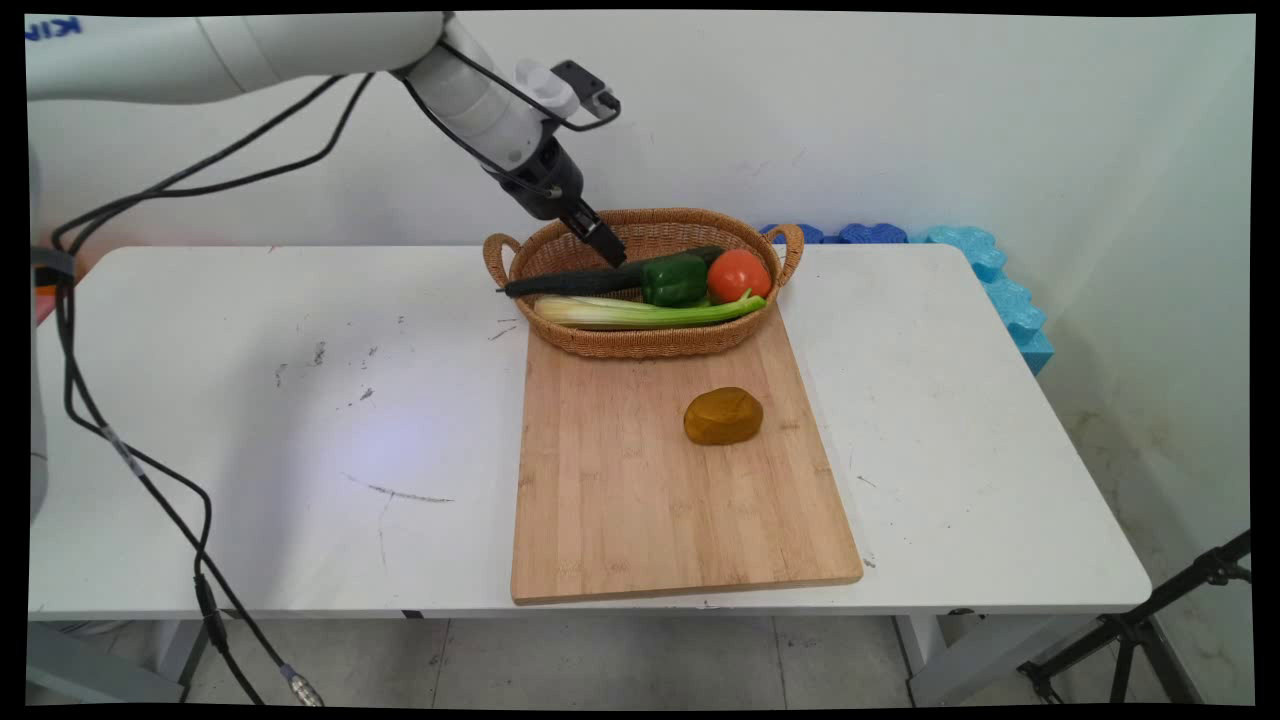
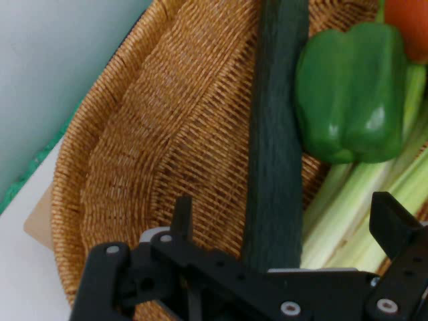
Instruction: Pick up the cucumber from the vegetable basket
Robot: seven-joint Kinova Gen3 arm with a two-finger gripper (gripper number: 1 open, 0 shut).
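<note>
My gripper (image 1: 606,246) reaches down into a woven basket (image 1: 640,345) at the back of the table. In the hand view the gripper (image 2: 287,224) is open, one finger on each side of a long dark green cucumber (image 2: 275,154) without touching it. The cucumber (image 1: 590,281) lies across the basket, its left end sticking out over the rim. Beside it lie a green bell pepper (image 1: 675,280), a red tomato (image 1: 740,274) and a pale green celery stalk (image 1: 650,313). The pepper (image 2: 351,93) and celery (image 2: 348,214) show right of the cucumber in the hand view.
A wooden cutting board (image 1: 660,500) lies in front of the basket with a brown potato-like lump (image 1: 723,416) on it. Blue foam pieces (image 1: 1005,290) sit past the table's far right corner. A black tripod leg (image 1: 1140,625) stands on the floor at lower right.
</note>
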